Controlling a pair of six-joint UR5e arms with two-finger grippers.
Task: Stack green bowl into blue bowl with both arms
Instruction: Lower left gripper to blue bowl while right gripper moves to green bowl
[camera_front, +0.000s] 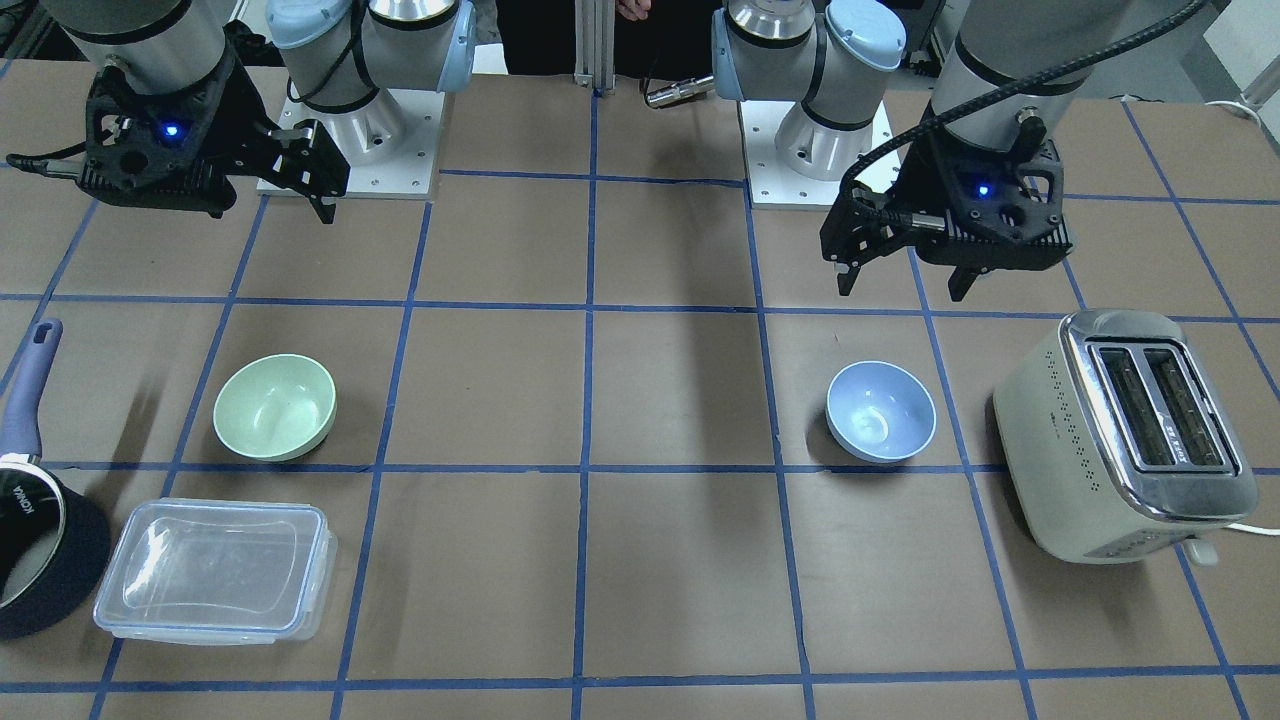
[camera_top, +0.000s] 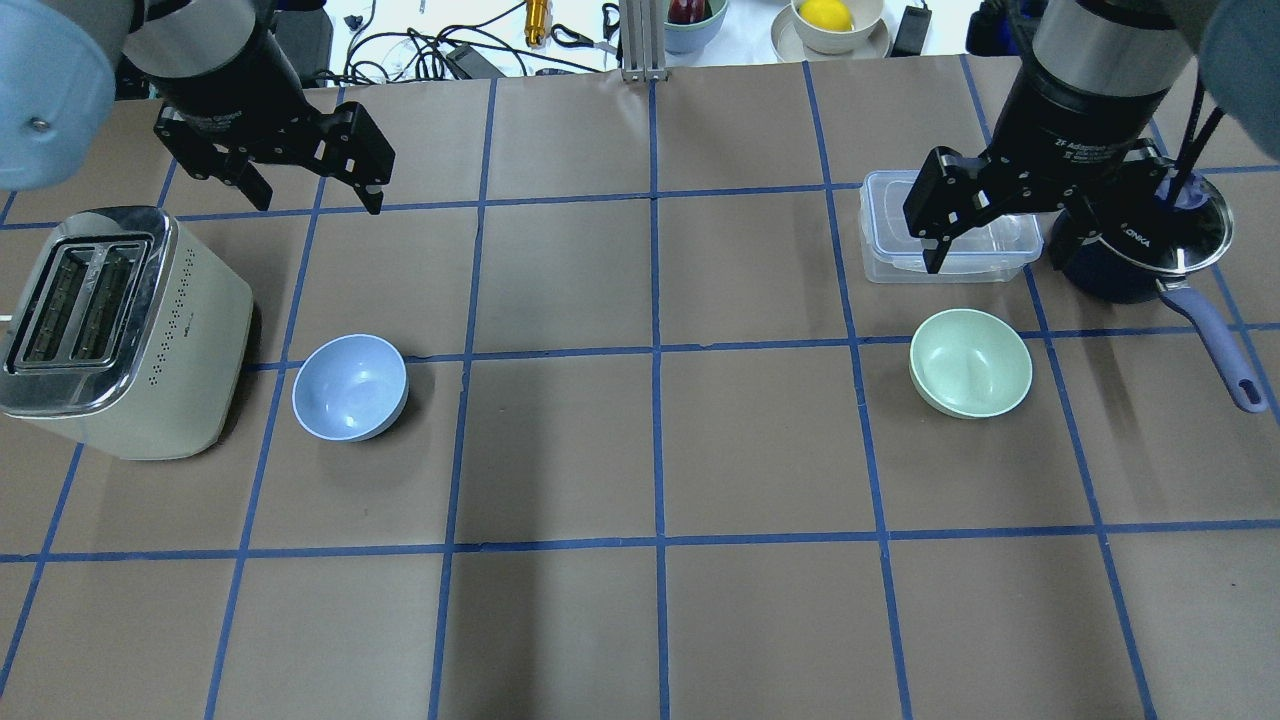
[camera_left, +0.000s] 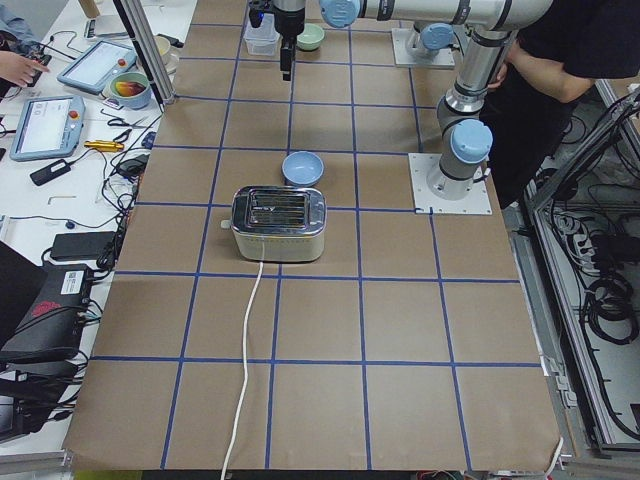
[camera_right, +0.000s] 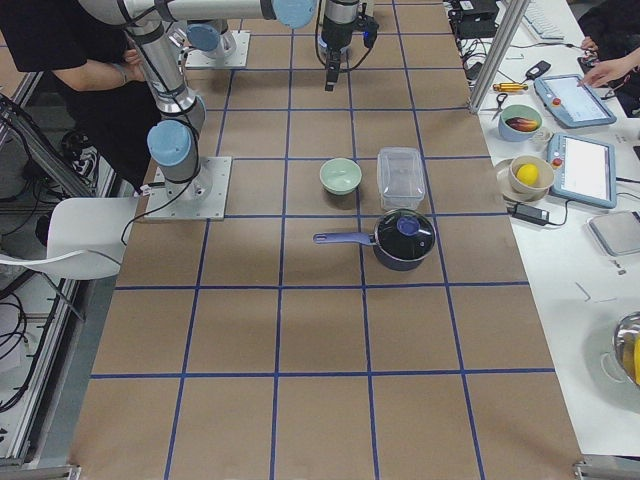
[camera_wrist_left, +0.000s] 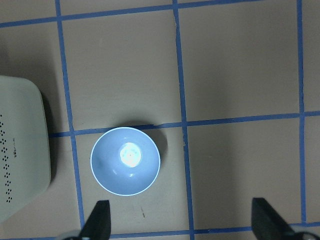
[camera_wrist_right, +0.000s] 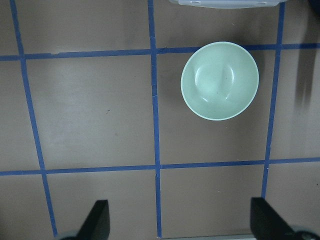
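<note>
Going from the left: toaster (camera_top: 120, 330) sat just left of the blue bowl (camera_top: 350, 387), not touching it. My left gripper (camera_wrist_left: 182, 217) hung in the air roughly over the blue bowl, jaws spread wide, nothing in them. The blue bowl sat upright on the table, empty. The green bowl (camera_top: 971, 362) was well off to the right of the blue bowl, also upright, empty and untouched. My right gripper (camera_wrist_right: 180, 220) hung above it, jaws wide apart and empty. The clear box (camera_top: 885, 225) lay behind the green bowl, and the saucepan (camera_top: 1120, 280) farther right again and on the far side.

My read: step one, the approach; no grasp yet, stacking not begun.

Next move as I saw it:
- The right wrist view had the green bowl off-centre, so shift over it first.
- Drop with one finger inside the rim and one outside, then close.
- Lift clear and carry it left to the blue bowl.
- The left gripper probably pins the blue bowl's rim so it doesn't slide when the green one seats.
</note>
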